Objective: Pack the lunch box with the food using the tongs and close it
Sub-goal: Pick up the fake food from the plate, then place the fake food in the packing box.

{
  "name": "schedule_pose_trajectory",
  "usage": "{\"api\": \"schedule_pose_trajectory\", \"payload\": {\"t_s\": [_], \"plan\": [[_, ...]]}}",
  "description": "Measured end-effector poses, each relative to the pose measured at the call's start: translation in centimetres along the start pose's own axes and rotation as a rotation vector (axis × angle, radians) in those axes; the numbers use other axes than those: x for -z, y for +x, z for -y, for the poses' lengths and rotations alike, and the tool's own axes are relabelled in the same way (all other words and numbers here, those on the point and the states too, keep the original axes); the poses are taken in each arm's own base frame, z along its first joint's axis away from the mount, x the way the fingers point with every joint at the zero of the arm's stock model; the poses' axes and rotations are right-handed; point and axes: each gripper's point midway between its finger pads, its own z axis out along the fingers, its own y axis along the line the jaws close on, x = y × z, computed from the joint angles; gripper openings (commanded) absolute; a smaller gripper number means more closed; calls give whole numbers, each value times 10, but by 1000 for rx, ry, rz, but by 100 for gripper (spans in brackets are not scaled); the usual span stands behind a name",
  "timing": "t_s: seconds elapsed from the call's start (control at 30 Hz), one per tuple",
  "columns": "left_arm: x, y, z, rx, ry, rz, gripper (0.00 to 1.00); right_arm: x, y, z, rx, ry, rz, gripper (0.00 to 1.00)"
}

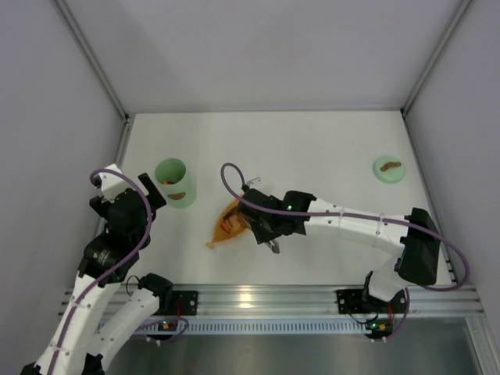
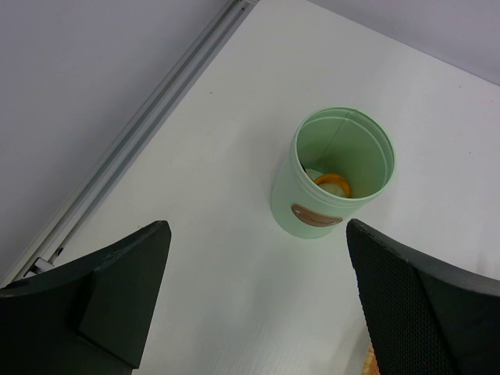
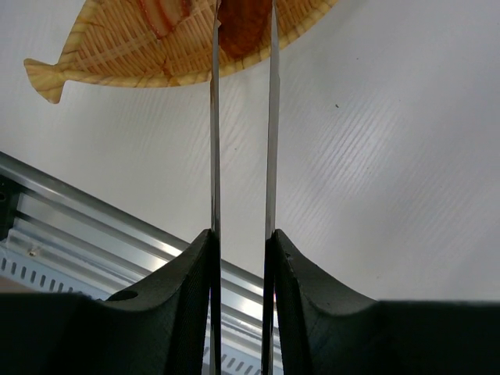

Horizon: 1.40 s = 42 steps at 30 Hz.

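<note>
The mint-green lunch box (image 1: 173, 182) stands open at the left; in the left wrist view the lunch box (image 2: 332, 176) holds an orange and white food piece (image 2: 333, 184). Its lid (image 1: 388, 168) lies far right. My left gripper (image 2: 258, 289) hangs open just near-left of the tub, nothing between its fingers (image 2: 117, 297). My right gripper (image 3: 241, 238) is shut on the tongs (image 3: 215, 117), whose two slim arms reach over the orange leaf-shaped tray (image 3: 117, 55). A dark orange food piece (image 3: 244, 27) sits between the tong tips. In the top view the right gripper (image 1: 262, 226) hovers at the tray's right edge.
The leaf tray (image 1: 221, 232) lies mid-table near the front, with a striped food piece (image 3: 164, 12) on it. An aluminium rail (image 1: 258, 297) runs along the near edge. Grey walls enclose the left, back and right sides.
</note>
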Motion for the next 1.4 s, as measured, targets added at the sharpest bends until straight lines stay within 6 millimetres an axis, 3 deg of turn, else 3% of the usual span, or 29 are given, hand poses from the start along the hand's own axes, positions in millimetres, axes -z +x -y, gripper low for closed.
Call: {"api": "schedule_pose_trajectory", "payload": {"t_s": [0.33, 0.73, 1.07, 1.4], "plan": [[0, 0, 0, 0, 0, 0, 99, 7, -3, 3, -2, 4, 13, 29], [0, 0, 0, 0, 0, 0, 99, 21, -22, -1, -15, -13, 70, 29], [0, 0, 0, 0, 0, 0, 99, 48, -60, -14, -24, -61, 180, 29], [0, 0, 0, 0, 0, 0, 99, 90, -127, -47, -24, -178, 362, 31]]}}
